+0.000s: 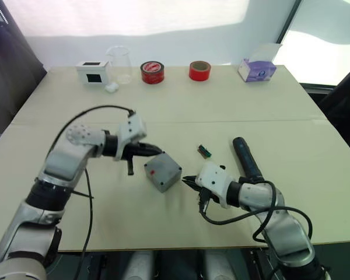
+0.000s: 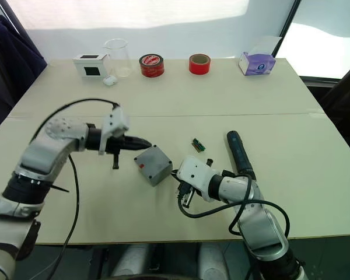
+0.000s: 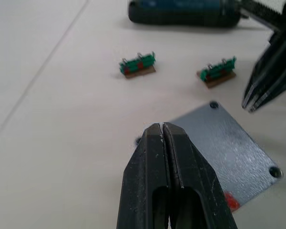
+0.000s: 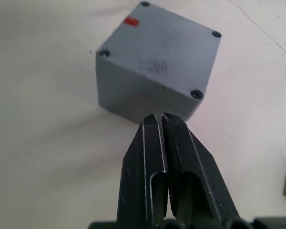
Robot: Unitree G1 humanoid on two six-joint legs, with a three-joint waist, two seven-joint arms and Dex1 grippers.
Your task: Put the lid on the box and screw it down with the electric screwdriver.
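Sitting on the box [image 1: 163, 171], the lid [image 4: 167, 50] lies between both clenched, empty fingers.

Left gripper [image 3: 162, 128] fingers pressed together, tips over the grey lid [image 3: 229, 148] with corner screw holes and a red mark. Beyond it two small green circuit boards [image 3: 137, 65] lie on the desk [image 3: 47, 143], black electric screwdriver [image 3: 186, 12] farther, right gripper [image 3: 251, 102] beside the lid.

Beige table [image 1: 181, 111] with scattered items

Near centre: grey box [image 1: 163, 171], small green part [image 1: 205, 151] and screwdriver [image 1: 247, 158] to its right. Far edge, left to right: white box [image 1: 93, 72], clear cup [image 1: 119, 63], two red tapes [image 1: 153, 72], tissue box [image 1: 257, 69].
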